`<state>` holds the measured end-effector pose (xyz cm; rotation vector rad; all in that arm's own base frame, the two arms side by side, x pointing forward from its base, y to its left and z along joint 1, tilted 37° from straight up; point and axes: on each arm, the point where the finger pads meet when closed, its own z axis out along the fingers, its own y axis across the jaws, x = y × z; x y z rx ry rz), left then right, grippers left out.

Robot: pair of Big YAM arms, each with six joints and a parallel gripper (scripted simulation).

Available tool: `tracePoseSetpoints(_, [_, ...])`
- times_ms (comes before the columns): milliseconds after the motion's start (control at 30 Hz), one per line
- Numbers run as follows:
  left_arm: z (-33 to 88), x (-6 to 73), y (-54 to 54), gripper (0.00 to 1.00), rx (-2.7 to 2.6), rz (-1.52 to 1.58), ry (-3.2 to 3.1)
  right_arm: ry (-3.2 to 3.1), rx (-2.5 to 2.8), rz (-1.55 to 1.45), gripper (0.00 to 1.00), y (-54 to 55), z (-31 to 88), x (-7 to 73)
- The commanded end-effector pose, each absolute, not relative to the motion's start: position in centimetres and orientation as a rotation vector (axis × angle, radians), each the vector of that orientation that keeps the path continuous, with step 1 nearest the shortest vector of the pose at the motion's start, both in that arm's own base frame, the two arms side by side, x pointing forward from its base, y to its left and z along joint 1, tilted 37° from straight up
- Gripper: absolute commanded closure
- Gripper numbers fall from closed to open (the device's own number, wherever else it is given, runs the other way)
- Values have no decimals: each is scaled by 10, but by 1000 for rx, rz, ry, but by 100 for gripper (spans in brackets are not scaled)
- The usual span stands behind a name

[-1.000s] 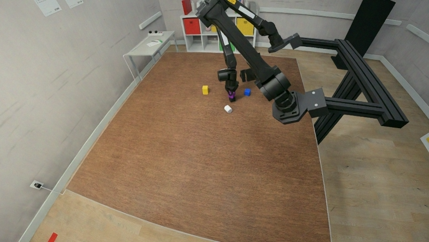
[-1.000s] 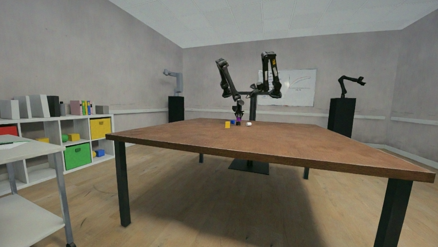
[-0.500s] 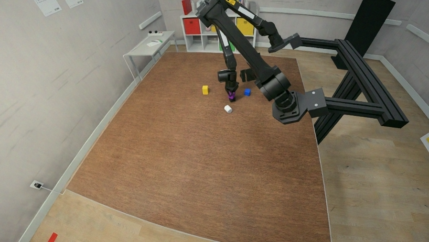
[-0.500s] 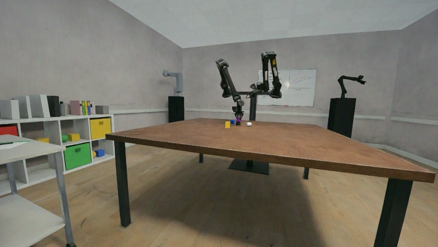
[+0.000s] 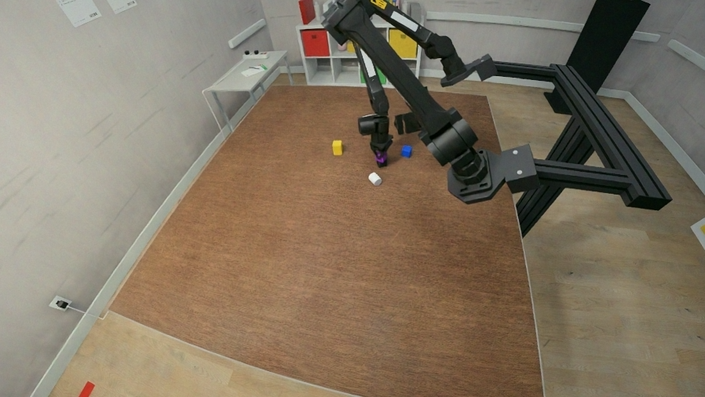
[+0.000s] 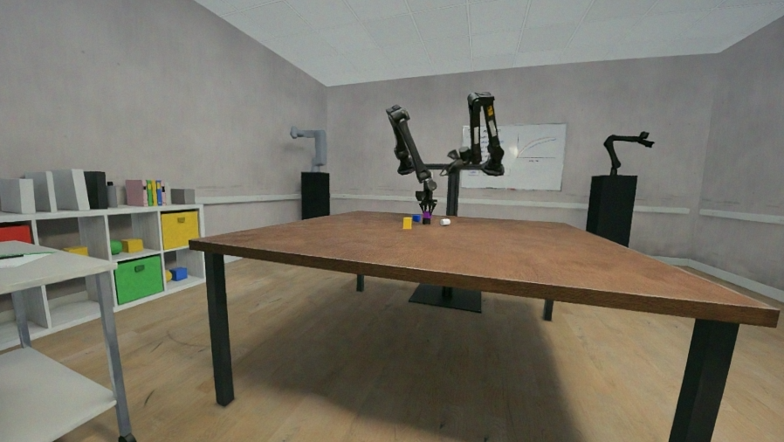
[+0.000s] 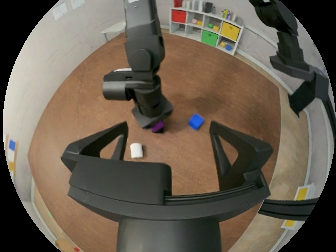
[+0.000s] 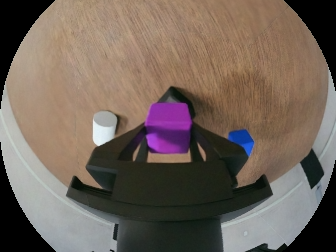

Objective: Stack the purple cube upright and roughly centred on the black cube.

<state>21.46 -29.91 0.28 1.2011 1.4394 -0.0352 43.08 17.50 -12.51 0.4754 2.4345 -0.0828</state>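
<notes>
The purple cube sits upright on the black cube, near the middle of the table's far part. In the right wrist view only one corner of the black cube shows past the purple one. My right gripper points straight down with its fingers on either side of the purple cube, closed on it. My left gripper is wide open and empty. It hangs high above the table, beside the stack.
A white cylinder lies close to the stack. A blue cube and a yellow cube sit on either side of it on the brown table.
</notes>
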Motion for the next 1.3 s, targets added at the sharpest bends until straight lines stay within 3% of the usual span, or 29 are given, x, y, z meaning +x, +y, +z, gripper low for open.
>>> tracePoseSetpoints(0, [8,216,-300,0,1175,-45,1434,2441,487,-98,48,169,-126,426])
tracePoseSetpoints(33, [8,216,-300,0,1175,-45,1434,2432,496,-89,37,172,-119,427])
tracePoseSetpoints(67, [8,216,-300,0,1175,-45,1434,2435,484,-85,36,177,-118,425])
tracePoseSetpoints(567, [8,216,-300,0,1175,-45,1434,2449,471,-98,36,188,-104,406])
tracePoseSetpoints(667, [8,216,-300,0,1175,-45,1434,2448,472,-97,2,190,-98,402])
tracePoseSetpoints(700, [8,216,-300,0,1175,-45,1434,2448,472,-97,0,191,-94,399])
tracePoseSetpoints(1267, [8,216,-300,0,1175,-45,1434,2449,390,-117,0,187,-83,393])
